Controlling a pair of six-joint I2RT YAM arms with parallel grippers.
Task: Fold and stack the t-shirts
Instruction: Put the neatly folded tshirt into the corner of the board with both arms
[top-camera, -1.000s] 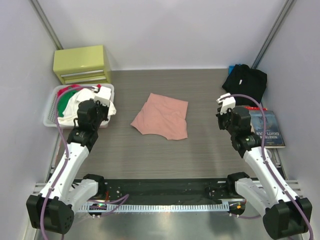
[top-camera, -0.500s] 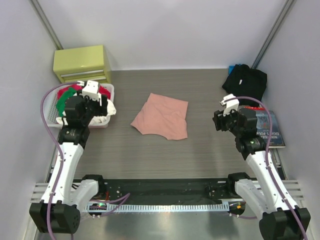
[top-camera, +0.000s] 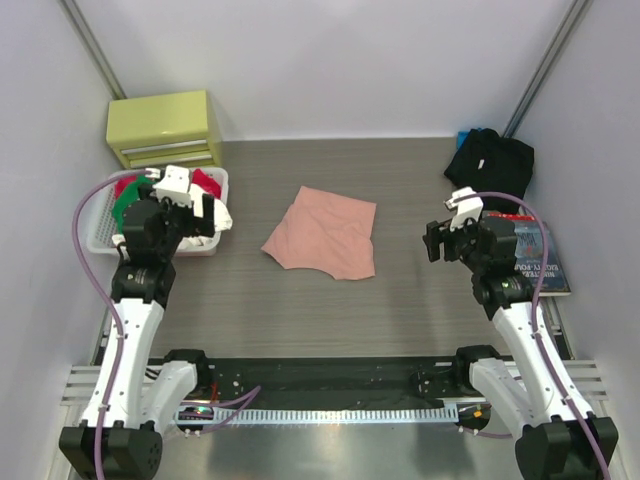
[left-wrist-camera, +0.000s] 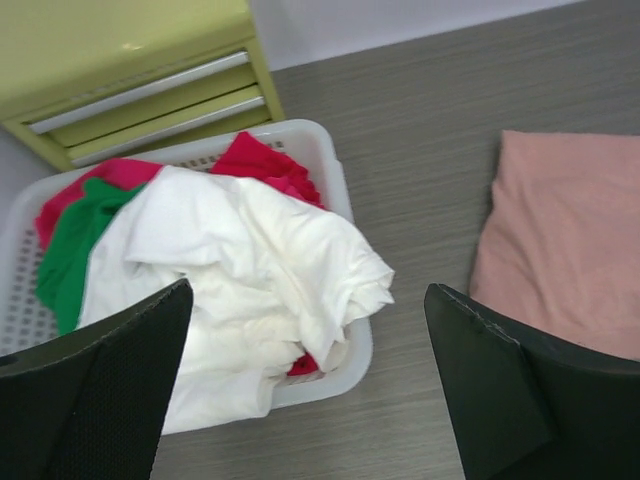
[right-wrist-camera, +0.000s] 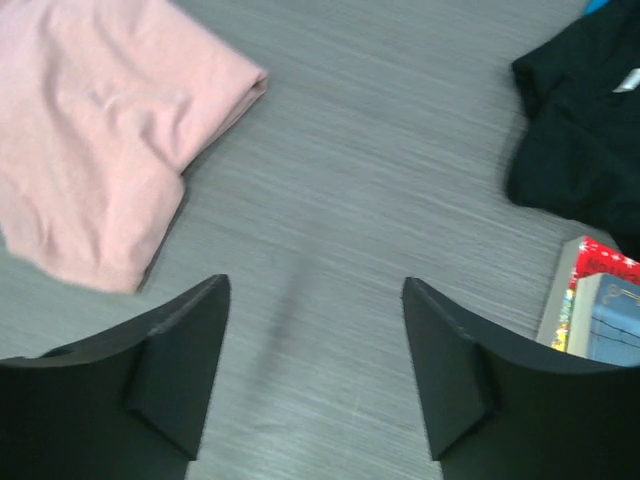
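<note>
Pink t-shirt (top-camera: 325, 235) lies folded, well apart from both — left fingers (left-wrist-camera: 100, 390) and right fingers (right-wrist-camera: 160, 370) spread wide, empty.

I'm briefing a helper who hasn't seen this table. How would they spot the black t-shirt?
On the grey table, look to the far right corner. The black t-shirt lies crumpled there, just beyond the book. It is the only dark cloth; the salmon-pink t-shirt lies folded mid-table.

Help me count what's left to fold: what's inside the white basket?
A crumpled white garment lies on top, spilling over the white basket rim. Red cloth and green cloth show at its edges. Anything beneath the white garment is covered.
</note>
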